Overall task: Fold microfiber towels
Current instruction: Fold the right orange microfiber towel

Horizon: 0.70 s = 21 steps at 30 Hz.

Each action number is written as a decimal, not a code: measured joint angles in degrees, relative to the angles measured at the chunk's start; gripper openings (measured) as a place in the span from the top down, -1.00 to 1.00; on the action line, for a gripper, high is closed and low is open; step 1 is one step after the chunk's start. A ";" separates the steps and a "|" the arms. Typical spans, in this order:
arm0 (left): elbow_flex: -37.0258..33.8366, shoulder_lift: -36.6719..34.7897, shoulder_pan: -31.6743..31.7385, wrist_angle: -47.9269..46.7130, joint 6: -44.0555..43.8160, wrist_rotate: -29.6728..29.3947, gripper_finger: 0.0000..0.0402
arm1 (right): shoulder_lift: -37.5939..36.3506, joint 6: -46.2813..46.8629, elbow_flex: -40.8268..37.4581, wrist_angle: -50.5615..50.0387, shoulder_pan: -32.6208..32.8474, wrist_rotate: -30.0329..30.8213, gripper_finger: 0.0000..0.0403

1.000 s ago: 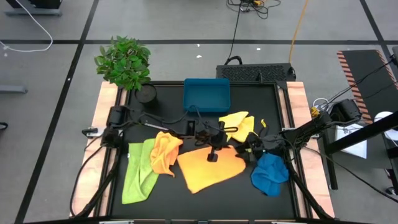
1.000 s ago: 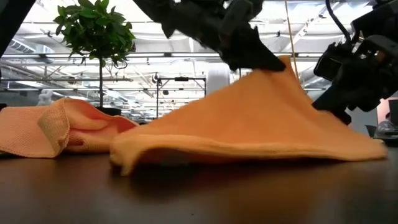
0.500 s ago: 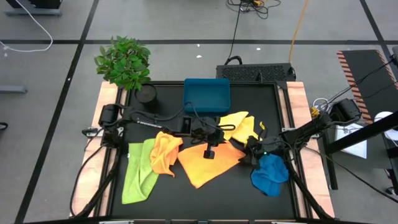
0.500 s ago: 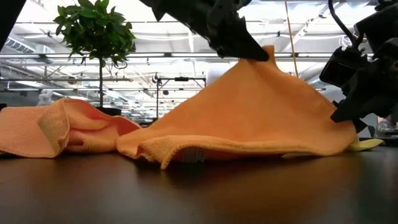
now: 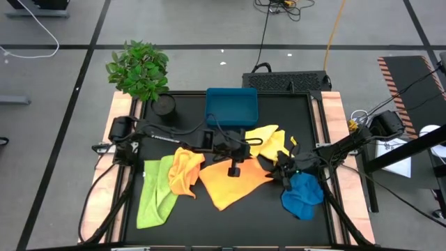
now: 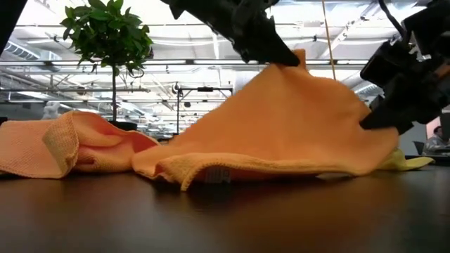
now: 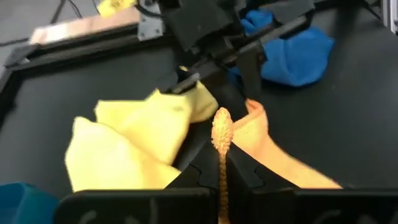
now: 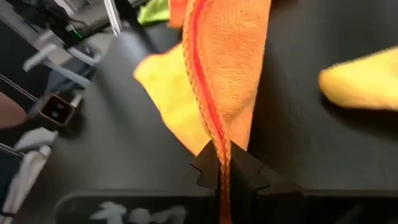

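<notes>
The golden yellow towel point(image 5: 233, 185) lies mid-table, its near part resting on the table and its far part raised in a tent point(image 6: 281, 133). My left gripper point(image 5: 235, 169) is shut on its peak. My right gripper point(image 5: 281, 176) is shut on its right corner, just left of the blue towel point(image 5: 303, 195). The orange towel point(image 5: 185, 171) and the lime green towel point(image 5: 157, 192) lie crumpled at the left. The pale yellow towel point(image 5: 268, 139) lies behind the grippers. My left gripper pinches an edge of the golden yellow towel point(image 7: 221, 134) between its two fingers, slanting down from the table's left. That edge stands up past the fingertips, bunched, as the tent's peak point(image 6: 292, 60). The cloth slopes down from there to the table. My right gripper pinches the towel's right-hand edge point(image 8: 216, 146) between its two fingers, coming nearly level from the table's right. The stitched hem runs straight into the fingers. The corner point(image 6: 373, 130) is lifted off the table, and the cloth spans between the two grippers.
A teal-blue tray point(image 5: 231, 107) stands at the far middle and a potted plant point(image 5: 139, 70) at the far left corner. Wooden rails point(image 5: 334, 139) edge the black table. Bare table shows in front of the towels point(image 5: 237, 223).
My right gripper has shut on the golden yellow towel's right corner, which lay on the table and is now lifted. My left gripper has risen a little and drawn the peak toward the far left; the towel's near edge has slid after it.
</notes>
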 joint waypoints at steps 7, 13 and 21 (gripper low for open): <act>-0.02 -5.34 -0.68 -4.49 -1.51 -3.21 0.96 | -1.62 0.01 0.04 4.64 -0.18 0.25 0.99; -0.02 -11.26 -3.55 -7.43 -3.19 -7.48 0.97 | -8.45 -1.12 1.13 6.39 -0.26 -0.07 0.99; 0.02 -15.61 -9.96 -10.23 -5.41 -19.82 0.97 | -15.01 -10.08 12.53 -13.64 -0.21 2.07 1.00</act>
